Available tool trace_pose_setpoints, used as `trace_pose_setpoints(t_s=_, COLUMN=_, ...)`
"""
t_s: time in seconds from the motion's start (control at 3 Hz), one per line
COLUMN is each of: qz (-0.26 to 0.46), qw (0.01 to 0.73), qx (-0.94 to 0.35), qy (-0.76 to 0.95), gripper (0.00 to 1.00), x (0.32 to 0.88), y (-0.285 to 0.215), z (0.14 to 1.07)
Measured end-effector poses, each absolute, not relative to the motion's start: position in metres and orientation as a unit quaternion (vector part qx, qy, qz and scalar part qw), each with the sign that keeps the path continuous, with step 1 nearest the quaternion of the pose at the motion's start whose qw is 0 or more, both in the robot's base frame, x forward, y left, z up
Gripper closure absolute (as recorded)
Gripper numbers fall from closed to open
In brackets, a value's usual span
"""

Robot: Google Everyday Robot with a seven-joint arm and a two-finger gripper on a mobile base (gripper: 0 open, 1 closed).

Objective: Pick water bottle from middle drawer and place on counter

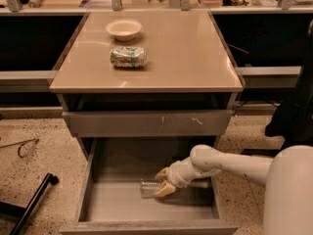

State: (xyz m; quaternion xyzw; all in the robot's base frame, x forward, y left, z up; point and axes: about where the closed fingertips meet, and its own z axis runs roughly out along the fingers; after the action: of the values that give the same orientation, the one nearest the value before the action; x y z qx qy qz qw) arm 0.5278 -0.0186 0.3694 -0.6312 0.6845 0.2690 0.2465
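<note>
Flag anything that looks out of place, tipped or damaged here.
The soda can lies on its side on the counter, near the bowl. The closed drawer front bears pale scratch marks. The water bottle lies flat in the middle drawer, with the gripper at it. No spill shows.
</note>
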Motion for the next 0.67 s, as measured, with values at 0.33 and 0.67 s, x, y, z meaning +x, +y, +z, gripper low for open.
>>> trace_pose_setpoints(t_s=0.33, qz=0.272, qw=0.259, qx=-0.614, qy=0.694, gripper=0.88, x=0.529, y=-0.034, z=0.396)
trace_pose_setpoints(t_s=0.67, qz=0.286, qw=0.305, qx=-0.595, qy=0.687, gripper=1.0, x=0.54, y=-0.052, z=0.468)
